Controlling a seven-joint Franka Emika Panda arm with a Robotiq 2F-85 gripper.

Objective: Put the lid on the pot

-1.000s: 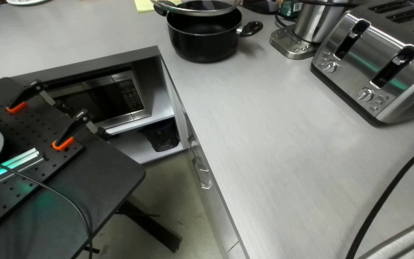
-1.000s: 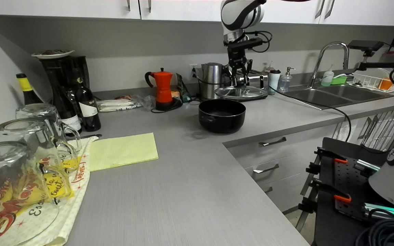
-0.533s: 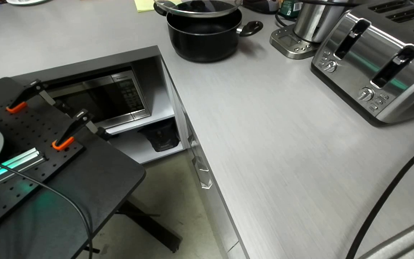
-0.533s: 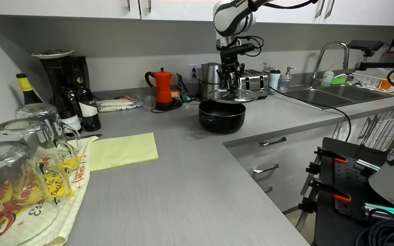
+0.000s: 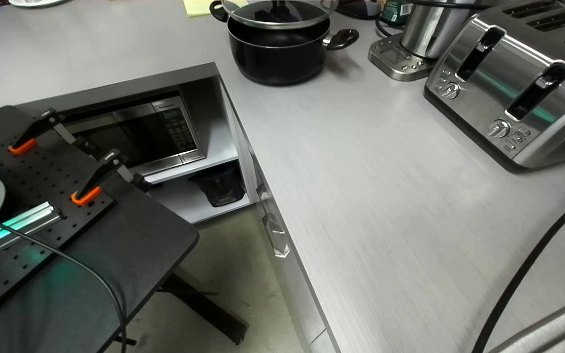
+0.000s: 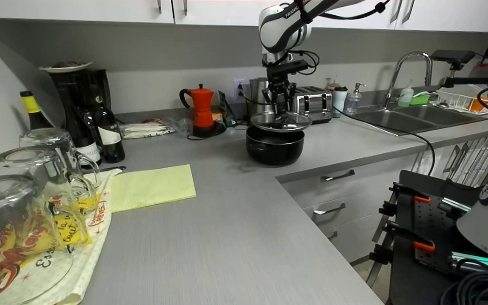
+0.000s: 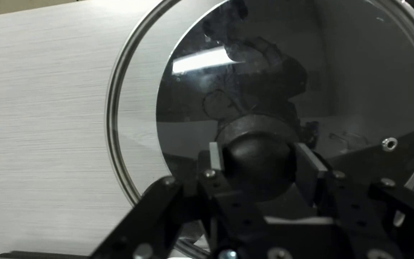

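My gripper (image 6: 281, 111) points down and is shut on the black centre knob of the lid (image 6: 275, 126). In the wrist view the finger pads of the gripper (image 7: 259, 160) sit on either side of the round knob. The clear glass lid with its metal rim also shows in an exterior view (image 5: 282, 24). The black pot (image 5: 280, 63) stands on the counter; it also shows in an exterior view (image 6: 274, 149). The lid hangs roughly level just above the pot, a little off-centre, with a gap at the rim. The dark pot interior shows through the glass.
A steel kettle (image 6: 257, 91) and a steel toaster (image 6: 313, 103) stand behind the pot. A red moka pot (image 6: 203, 110) and a yellow cloth (image 6: 153, 186) lie to one side. The counter edge (image 6: 354, 164) runs close to the pot. The pot's side handle (image 5: 344, 39) sticks out.
In an exterior view my gripper has carried the lid leftward and a little downward, over the pot. The pot has not moved.
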